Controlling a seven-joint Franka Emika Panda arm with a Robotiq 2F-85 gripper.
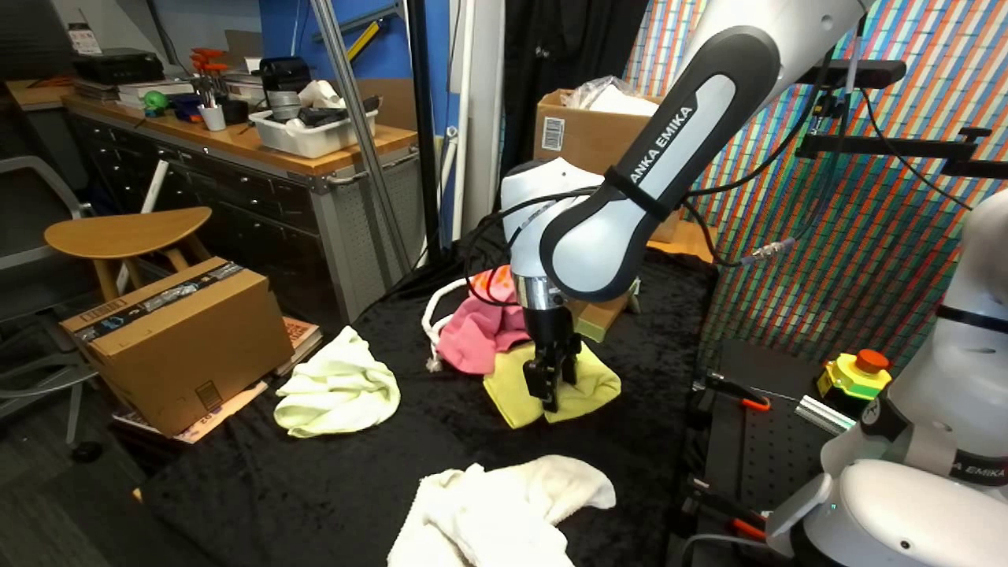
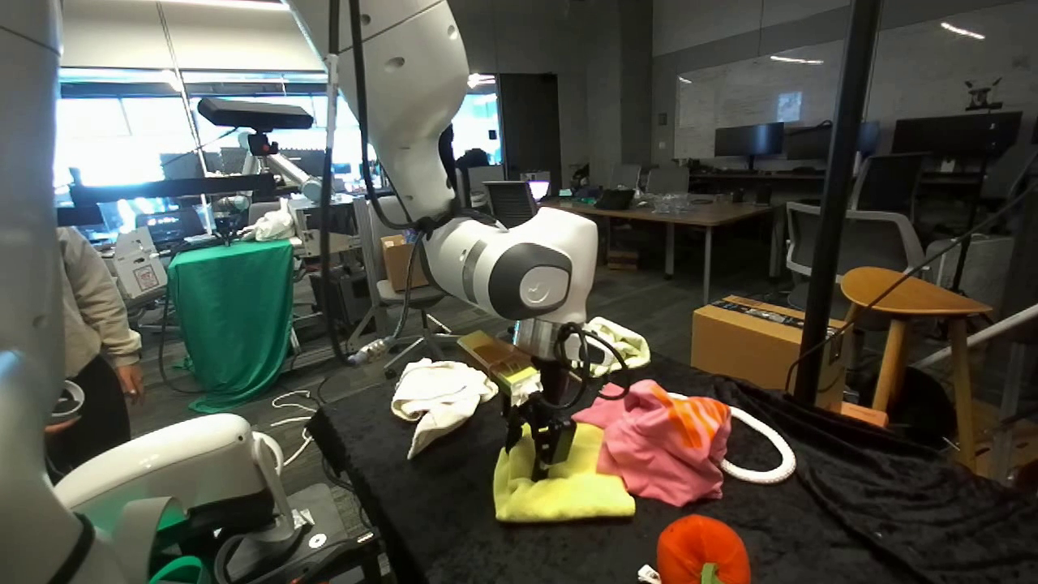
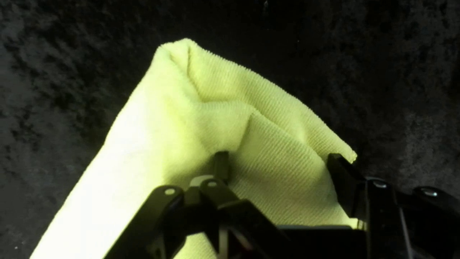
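My gripper [image 1: 553, 392] points down over a folded yellow cloth [image 1: 512, 390] on a black-covered table. In the wrist view the gripper [image 3: 278, 160] has its fingers wide apart. The yellow cloth [image 3: 230, 126] lies creased below and between them. The left fingertip seems to press into the cloth; the right one is at its edge. Both exterior views show the gripper [image 2: 529, 458] low at the yellow cloth [image 2: 568, 501]. A pink and orange bag [image 1: 476, 335] with a white rope handle lies beside the cloth; it also shows in an exterior view [image 2: 661, 462].
A white cloth [image 1: 504, 516] and a pale green cloth [image 1: 339, 390] lie crumpled on the table. A red plush vegetable [image 2: 702, 551] sits near the bag. A brown and green box [image 2: 495, 361] stands behind the gripper. A cardboard box [image 1: 189, 339] stands past the table edge.
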